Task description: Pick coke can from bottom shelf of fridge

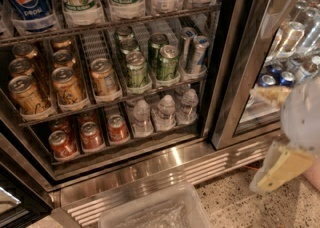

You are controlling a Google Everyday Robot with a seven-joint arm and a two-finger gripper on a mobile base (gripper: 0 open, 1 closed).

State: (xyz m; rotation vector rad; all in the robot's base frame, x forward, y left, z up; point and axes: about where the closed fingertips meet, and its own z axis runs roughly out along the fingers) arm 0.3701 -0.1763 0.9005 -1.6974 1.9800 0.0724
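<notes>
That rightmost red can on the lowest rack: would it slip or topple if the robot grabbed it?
The coke can looks like smooth, shiny metal, so it is probably slippery. Standing upright in a narrow lane on the bottom shelf, it likely won't topple sideways. The tool hangs at far right, outside the fridge.

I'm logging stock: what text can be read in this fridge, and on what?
"pepsi": on the blue plastic bottle, top left.
Small red coke cans, bottom shelf: lettering blurred.
Orange-gold cans, green cans: unreadable.
Pale two-finger gripper, open at the right edge: no text.
</notes>
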